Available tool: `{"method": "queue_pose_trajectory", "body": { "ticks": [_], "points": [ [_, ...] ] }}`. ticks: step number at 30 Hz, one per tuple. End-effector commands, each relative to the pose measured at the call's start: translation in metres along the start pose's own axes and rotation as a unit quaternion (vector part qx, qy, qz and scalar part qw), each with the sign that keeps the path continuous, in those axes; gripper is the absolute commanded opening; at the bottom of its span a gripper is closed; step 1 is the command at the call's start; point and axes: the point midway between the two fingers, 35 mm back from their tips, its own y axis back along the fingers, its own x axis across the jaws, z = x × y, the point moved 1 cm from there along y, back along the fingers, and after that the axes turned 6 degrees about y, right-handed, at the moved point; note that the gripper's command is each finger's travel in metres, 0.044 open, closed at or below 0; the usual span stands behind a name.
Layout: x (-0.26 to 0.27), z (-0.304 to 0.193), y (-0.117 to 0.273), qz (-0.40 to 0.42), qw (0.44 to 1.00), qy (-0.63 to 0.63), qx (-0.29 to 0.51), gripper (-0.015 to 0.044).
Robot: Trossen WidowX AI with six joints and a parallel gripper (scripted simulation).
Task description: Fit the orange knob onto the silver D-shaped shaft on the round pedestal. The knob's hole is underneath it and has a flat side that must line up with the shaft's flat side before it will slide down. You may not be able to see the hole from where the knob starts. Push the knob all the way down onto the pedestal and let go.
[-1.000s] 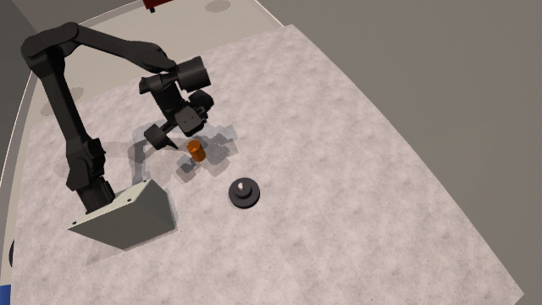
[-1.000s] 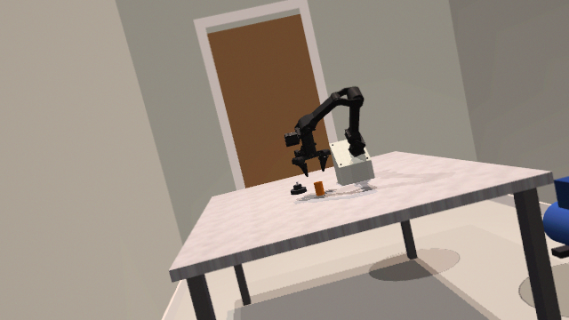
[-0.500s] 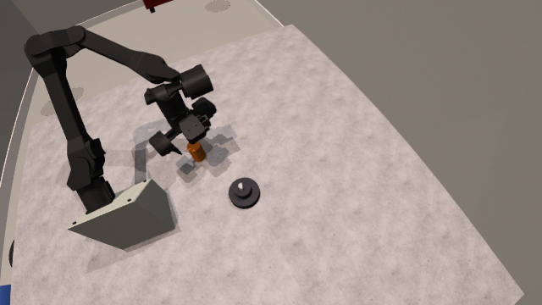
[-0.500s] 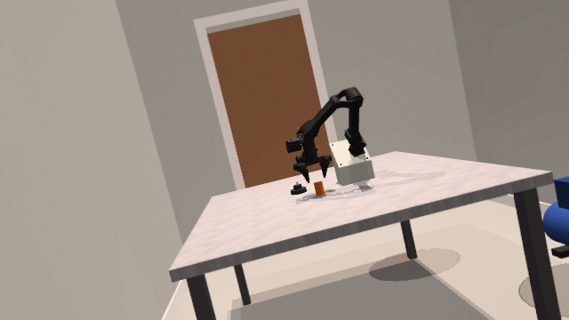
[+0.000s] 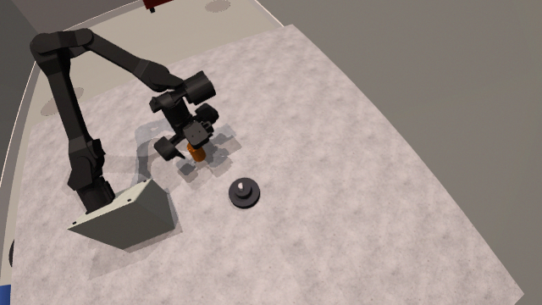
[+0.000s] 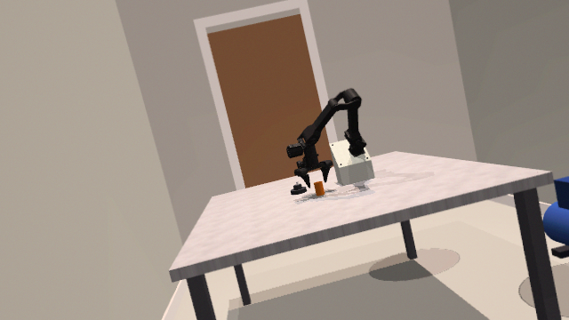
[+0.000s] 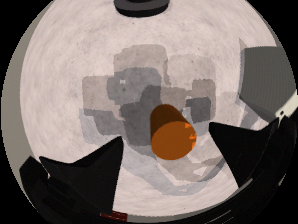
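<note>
The orange knob (image 5: 198,154) (image 6: 319,188) (image 7: 173,140) stands upright on the table, a short cylinder with its closed top facing up; its hole is hidden underneath. My gripper (image 6: 317,183) (image 7: 168,133) is open and empty, pointing down just above the knob. In the wrist view the knob shows between the two spread fingers, a little nearer the right one. The dark round pedestal (image 5: 245,204) (image 6: 299,191) (image 7: 141,8) stands a short way from the knob, cut off at the top edge of the wrist view. Its small silver shaft (image 5: 240,186) points up; the shaft's flat side cannot be made out.
The pale box-shaped arm base (image 5: 144,220) (image 6: 356,173) (image 7: 265,75) stands on the marbled table (image 5: 339,191) (image 6: 267,213), to the right in the wrist view. The arm's shadows fall around the knob. The table's long edge lies beyond the pedestal in the top view.
</note>
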Motion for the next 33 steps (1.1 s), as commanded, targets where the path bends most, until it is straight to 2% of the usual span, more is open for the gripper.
{"method": "queue_pose_trajectory", "body": {
  "ticks": [1, 22, 32, 33],
  "points": [
    [-0.001, 0.001, -0.008, -0.002, 1.000, -0.003, -0.001, 0.0440],
    [-0.003, -0.002, -0.038, 0.000, 1.000, -0.003, 0.001, 0.0440],
    [-0.003, -0.002, -0.038, 0.000, 1.000, -0.003, 0.001, 0.0177],
    [-0.003, -0.002, -0.038, 0.000, 1.000, -0.003, 0.001, 0.0171]
  ]
}}
